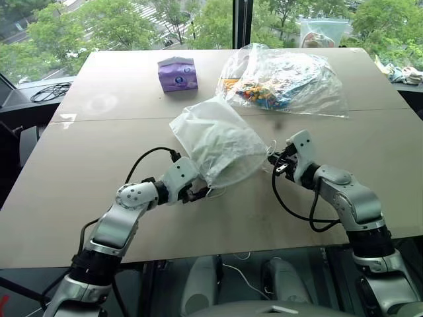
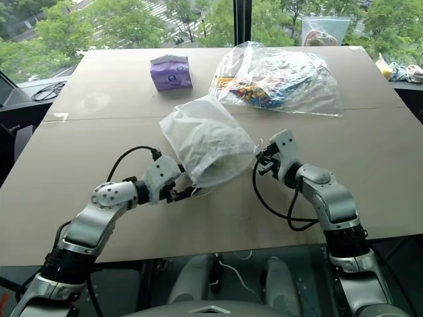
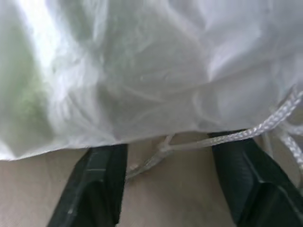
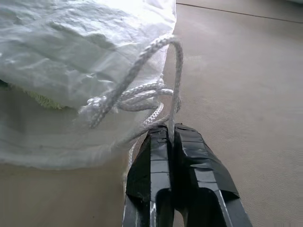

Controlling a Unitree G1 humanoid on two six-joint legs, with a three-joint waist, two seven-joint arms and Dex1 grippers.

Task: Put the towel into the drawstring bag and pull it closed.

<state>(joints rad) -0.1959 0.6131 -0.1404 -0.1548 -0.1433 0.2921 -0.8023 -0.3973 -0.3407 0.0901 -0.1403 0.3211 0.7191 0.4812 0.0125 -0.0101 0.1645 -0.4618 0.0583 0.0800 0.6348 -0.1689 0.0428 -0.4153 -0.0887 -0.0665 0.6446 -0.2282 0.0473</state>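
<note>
We took the drawstring bag (image 1: pixel 218 140) as our landmark: it lay near the middle of the table (image 1: pixel 79 172), puffed up, with its open mouth toward the robot. The towel (image 3: pixel 28 94) was already inside, seen only as a pale green tint through the thin white fabric on the bag's left-hand part and as a fringe at the mouth in the right wrist view.

At the bag's right corner, the right gripper (image 1: pixel 281 166) had its fingers pressed together on a strand of white cord (image 4: pixel 165 101) that rose from their tips to a knotted bunch at the bag's edge. At the bag's near-left corner, the left gripper (image 1: pixel 195 193) had its fingers spread, one on either side of a second cord (image 3: pixel 189 144); this ran crosswise between them, just under the bag's hem, and was not yet pinched.

We judged that the coming move turned on this second cord: it lay directly ahead of the left fingers, its long axis spanning their gap. The left arm was the nearer. Closing there would have permitted an outward pull on both sides.

Beyond the bag lay a purple packet (image 1: pixel 176 73) and a clear plastic bag (image 1: pixel 284 79) of colourful items.
</note>
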